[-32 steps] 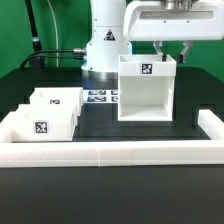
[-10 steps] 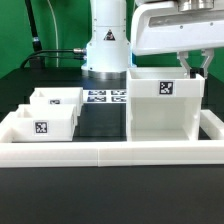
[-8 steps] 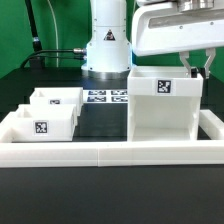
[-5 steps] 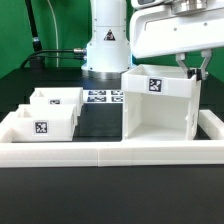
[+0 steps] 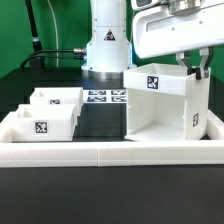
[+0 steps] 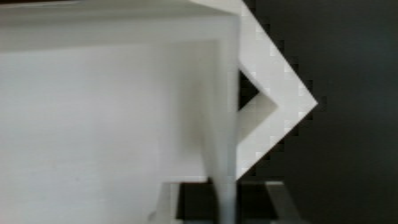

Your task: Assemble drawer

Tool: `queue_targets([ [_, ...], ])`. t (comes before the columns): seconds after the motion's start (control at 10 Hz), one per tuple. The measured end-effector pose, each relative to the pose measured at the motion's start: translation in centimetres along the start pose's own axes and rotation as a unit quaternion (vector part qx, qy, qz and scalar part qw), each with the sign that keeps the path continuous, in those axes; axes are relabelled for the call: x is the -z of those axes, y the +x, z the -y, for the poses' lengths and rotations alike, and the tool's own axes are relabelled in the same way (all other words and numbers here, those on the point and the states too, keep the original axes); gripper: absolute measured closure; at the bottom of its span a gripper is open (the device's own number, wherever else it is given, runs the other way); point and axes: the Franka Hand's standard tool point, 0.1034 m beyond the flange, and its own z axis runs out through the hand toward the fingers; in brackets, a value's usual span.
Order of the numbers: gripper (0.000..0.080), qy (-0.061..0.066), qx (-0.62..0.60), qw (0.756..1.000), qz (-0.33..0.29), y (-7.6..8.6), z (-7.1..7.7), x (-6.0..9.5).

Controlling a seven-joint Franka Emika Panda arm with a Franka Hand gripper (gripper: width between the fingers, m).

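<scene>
The white drawer housing (image 5: pixel 160 105) stands on the black mat at the exterior view's right, turned so a front corner and two tagged faces show. My gripper (image 5: pixel 193 68) is at its top far right edge, shut on the housing's thin wall. In the wrist view the wall (image 6: pixel 228 140) runs between my two dark fingertips (image 6: pixel 192 203). Two small white trays stand at the exterior view's left, the nearer tray (image 5: pixel 43 122) with a tag on its front and the farther tray (image 5: pixel 57 99) behind it.
A low white border wall (image 5: pixel 110 152) runs along the front and sides of the black mat. The marker board (image 5: pixel 105 97) lies flat to the left of the housing by the robot base (image 5: pixel 105 45).
The housing has moved from the middle of the mat to the exterior view's right and has then rotated, so a side face with a second tag now shows. The trays have not moved.
</scene>
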Motion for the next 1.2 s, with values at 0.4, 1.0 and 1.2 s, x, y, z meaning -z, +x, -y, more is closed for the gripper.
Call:
queue_targets([
  [0.4, 0.0755, 0.001, -0.229, 0.973, 0.006, 0.6, -1.0, -0.1],
  [1.0, 0.0755, 0.010, -0.325, 0.945, 0.015, 0.9, -1.0, -0.1],
  [1.2, 0.0755, 0.015, -0.345, 0.938, 0.018, 1.9, -0.2, -0.3],
])
